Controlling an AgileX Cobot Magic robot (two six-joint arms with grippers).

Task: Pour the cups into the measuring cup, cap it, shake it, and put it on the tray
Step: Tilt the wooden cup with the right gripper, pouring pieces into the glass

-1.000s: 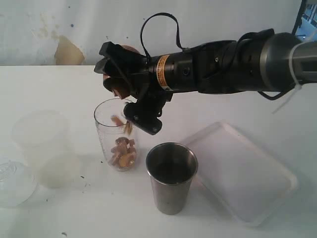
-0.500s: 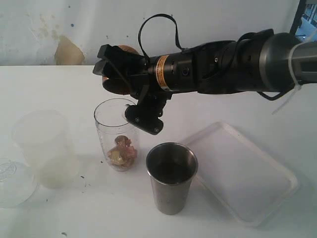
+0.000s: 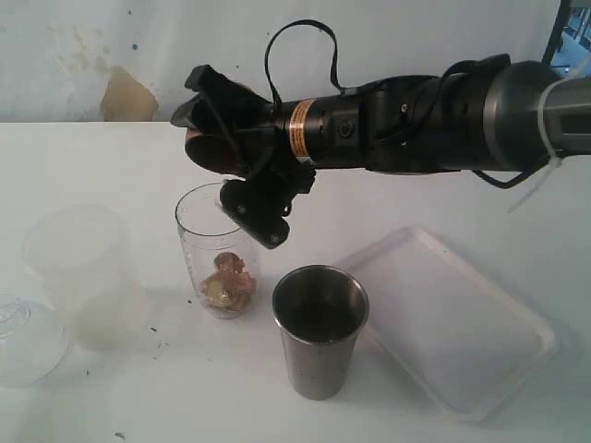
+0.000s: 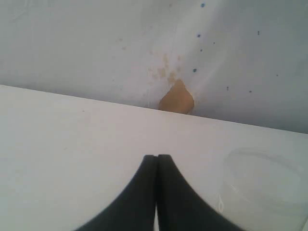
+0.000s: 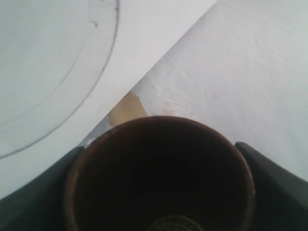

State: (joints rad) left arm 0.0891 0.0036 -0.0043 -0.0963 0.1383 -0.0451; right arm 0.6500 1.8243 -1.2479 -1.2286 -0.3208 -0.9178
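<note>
Brown wooden cup (image 3: 205,152) hangs tipped in the right fingers (image 3: 211,83) just above the measuring cup (image 3: 217,263). Righting it probably calls for a lift clear of that rim and of the steel tumbler (image 3: 319,328) beside it, while the tray (image 3: 462,369), frosted cup (image 3: 78,272) and cap (image 3: 23,337) lie further off. From the left wrist, the left fingers (image 4: 144,192) are pressed together on nothing; from the right wrist, the cup's dark inside looks empty.

We see our left claw (image 4: 157,157) with its two black fingers pressed together, tips touching, above the bare white bench (image 4: 72,134). Beyond the bench stands a pale wall (image 4: 96,43) with a tan patch (image 4: 176,97) and small blue specks (image 4: 198,35). A faint translucent rim (image 4: 262,166) lies beside the claw; we cannot tell what it is.
</note>
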